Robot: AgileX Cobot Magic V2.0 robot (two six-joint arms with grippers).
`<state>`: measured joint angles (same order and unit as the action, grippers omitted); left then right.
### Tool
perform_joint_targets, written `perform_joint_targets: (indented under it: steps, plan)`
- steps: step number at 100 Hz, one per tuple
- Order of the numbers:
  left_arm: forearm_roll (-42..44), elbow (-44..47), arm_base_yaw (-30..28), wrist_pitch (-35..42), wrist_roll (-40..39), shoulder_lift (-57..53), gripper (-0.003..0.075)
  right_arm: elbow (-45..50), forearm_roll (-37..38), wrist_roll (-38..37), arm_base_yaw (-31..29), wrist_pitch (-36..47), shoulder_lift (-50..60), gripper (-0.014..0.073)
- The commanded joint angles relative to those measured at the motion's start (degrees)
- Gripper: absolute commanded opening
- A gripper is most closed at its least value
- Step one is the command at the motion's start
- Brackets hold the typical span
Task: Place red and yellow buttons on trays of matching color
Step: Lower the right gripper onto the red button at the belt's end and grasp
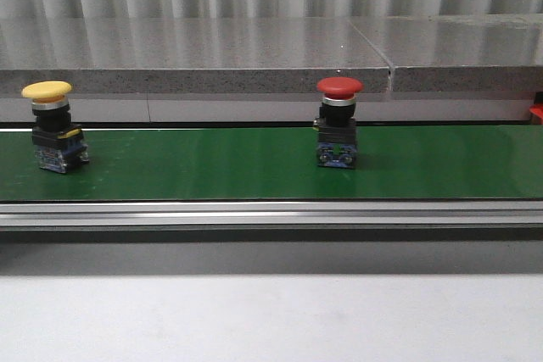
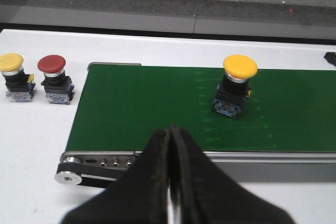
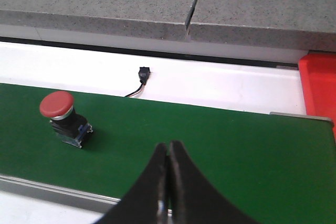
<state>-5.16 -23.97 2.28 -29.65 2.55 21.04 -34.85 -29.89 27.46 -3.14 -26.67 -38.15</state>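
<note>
Red button (image 1: pixel 338 123) stands upright on the green conveyor belt (image 1: pixel 212 167), roughly mid-belt in the front view, mushroom cap up, blue contact block down. Yellow button (image 1: pixel 53 127) stands upright on the same belt, far toward the left arm's side, well apart from the red one. Nothing touches either.

Off the belt's end on the white table (image 2: pixel 31 140), the left wrist view shows 2 spare buttons side by side: a second yellow button (image 2: pixel 13 76) and a second red button (image 2: pixel 54 78), close but not touching.

Red tray (image 3: pixel 318 90) shows only as an edge past the belt's end on the right arm's side. No yellow tray visible in any view.

Left gripper (image 2: pixel 169 177): fingers pressed together, holding nothing, hovering over the belt's near rail. Right gripper (image 3: pixel 167 182): likewise clenched and empty, with the red button ahead and off to one side. A small black connector (image 3: pixel 143 73) with its lead lies on the table beyond the belt.

Judgement: picking not yet begun. Right arm suits the red button. Do it well by:
- opening the jaws before descending;
- centring on the black body below the cap, not the cap;
- allowing for belt drift, if the belt runs;
- closing squarely so the top-heavy button does not tip.
</note>
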Motion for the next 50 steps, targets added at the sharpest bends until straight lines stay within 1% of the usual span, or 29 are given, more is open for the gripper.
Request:
perform_joint_targets:
  steps: [1, 8, 15, 19, 20, 22, 25, 26, 27, 29, 32, 34, 37, 42, 50]
  plan:
    - [-0.47, -1.56, 0.42, 3.81, -0.06, 0.39, -0.0021, -1.41, -0.97, 0.36, -0.01, 2.62, 0.24, -0.0061]
    - [-0.47, -1.56, 0.42, 3.81, -0.06, 0.39, -0.0021, -1.41, -0.97, 0.36, -0.01, 1.37, 0.24, -0.0013]
    - [-0.47, -1.56, 0.42, 3.81, -0.06, 0.39, -0.0021, -1.41, -0.97, 0.36, -0.01, 0.05, 0.24, 0.0099]
    - [-0.47, -1.56, 0.42, 3.81, -0.06, 0.39, -0.0021, -1.41, -0.97, 0.36, -0.01, -0.48, 0.24, 0.0197]
    - [-0.47, -1.56, 0.42, 3.81, -0.06, 0.39, -0.0021, -1.41, -0.97, 0.36, -0.01, -0.48, 0.24, 0.0234]
    - [-0.47, -1.56, 0.42, 3.81, -0.06, 0.39, -0.0021, -1.41, -0.97, 0.36, -0.01, -0.69, 0.24, 0.0274]
    - [-0.47, -1.56, 0.42, 3.81, -0.06, 0.39, -0.0021, -1.41, -0.97, 0.36, -0.01, -0.74, 0.24, 0.0377]
    - [-0.47, -1.56, 0.42, 3.81, -0.06, 0.39, -0.0021, -1.41, -0.97, 0.36, -0.01, -0.74, 0.24, 0.0398]
    - [-0.47, -1.56, 0.42, 3.81, -0.06, 0.39, -0.0021, -1.41, -0.97, 0.36, -0.01, -0.74, 0.24, 0.0441]
    - [-0.47, -1.56, 0.42, 3.81, -0.06, 0.39, -0.0021, -1.41, -0.97, 0.36, -0.01, -0.74, 0.24, 0.0482]
    - [-0.47, -1.56, 0.42, 3.81, -0.06, 0.39, -0.0021, -1.41, -0.97, 0.36, -0.01, -0.64, 0.24, 0.0578]
    - [-0.47, -1.56, 0.42, 3.81, -0.06, 0.39, -0.0021, -1.41, -0.97, 0.36, -0.01, -0.64, 0.24, 0.0629]
    - [-0.47, -1.56, 0.42, 3.81, -0.06, 0.39, -0.0021, -1.41, -0.97, 0.36, -0.01, -0.64, 0.24, 0.0673]
    - [-0.47, -1.56, 0.42, 3.81, -0.06, 0.39, -0.0021, -1.41, -0.97, 0.36, -0.01, -0.64, 0.24, 0.0648]
    - [-0.47, -1.56, 0.42, 3.81, -0.06, 0.39, -0.0021, -1.41, -0.97, 0.36, -0.01, -0.64, 0.24, 0.0634]
